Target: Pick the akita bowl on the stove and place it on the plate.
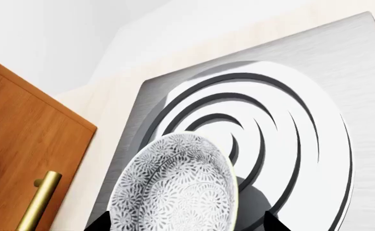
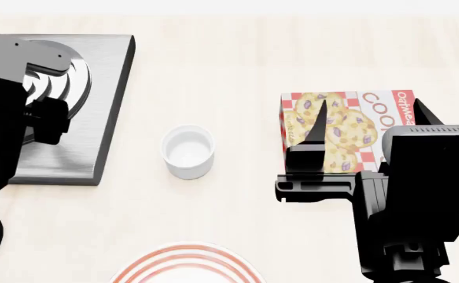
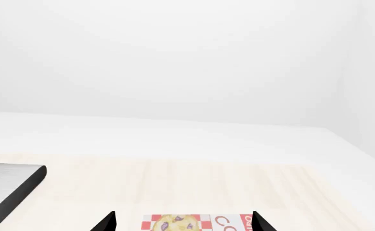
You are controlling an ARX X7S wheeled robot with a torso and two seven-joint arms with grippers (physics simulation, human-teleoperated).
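Note:
The akita bowl [image 1: 174, 187], white with a dense grey speckled pattern, sits over the burner rings of the stove [image 1: 367, 72]. My left gripper [image 1: 187, 224] is open, its two black fingertips [image 1: 100, 224] standing either side of the bowl. In the head view the left arm covers the bowl and much of the stove [image 2: 107, 106]. The red-ringed plate [image 2: 186, 266] shows at the near edge. My right gripper [image 2: 368, 121] hangs open over a cookie box, holding nothing.
A plain white cup [image 2: 188, 151] stands between the stove and the cookie box [image 2: 347, 118]. A wooden cabinet door with a brass handle [image 1: 39, 199] lies beside the stove. The right wrist view shows the cookie box [image 3: 194, 223] and a stove corner [image 3: 14, 185].

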